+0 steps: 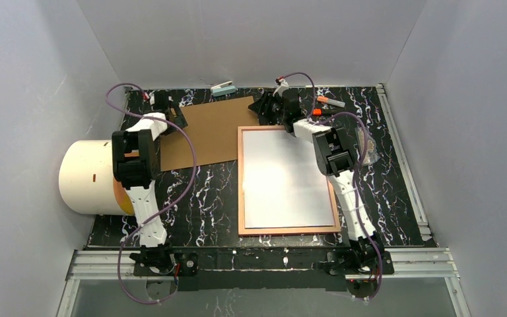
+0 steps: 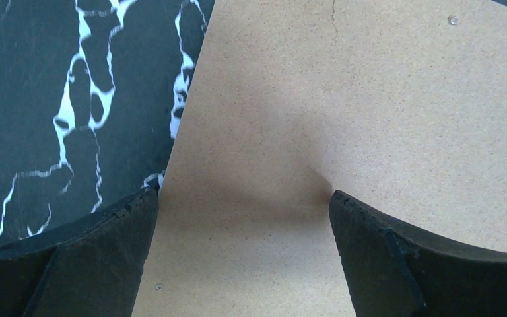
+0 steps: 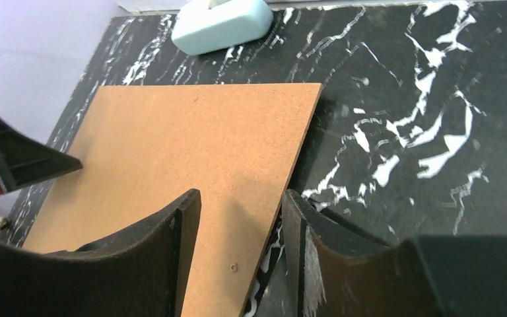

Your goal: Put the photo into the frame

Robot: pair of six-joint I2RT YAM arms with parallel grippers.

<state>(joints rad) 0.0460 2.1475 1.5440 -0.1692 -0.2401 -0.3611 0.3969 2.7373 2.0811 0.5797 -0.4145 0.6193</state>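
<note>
The frame (image 1: 289,231) lies flat right of centre, pale wood-coloured rim up. The photo (image 1: 287,178) lies inside it, plain white back up. A brown cardboard backing board (image 1: 208,132) lies at the back left of the frame, and it also shows in both wrist views (image 2: 343,119) (image 3: 191,145). My left gripper (image 1: 171,109) (image 2: 244,198) is open and empty, low over the board's left edge. My right gripper (image 1: 267,105) (image 3: 241,198) is open, with one finger over the board and the other beyond its right edge.
A mint-green object (image 1: 224,88) (image 3: 221,23) sits at the back wall behind the board. Markers (image 1: 330,102) lie at the back right. A cream cylinder (image 1: 89,177) lies off the table's left edge. Walls close in on three sides.
</note>
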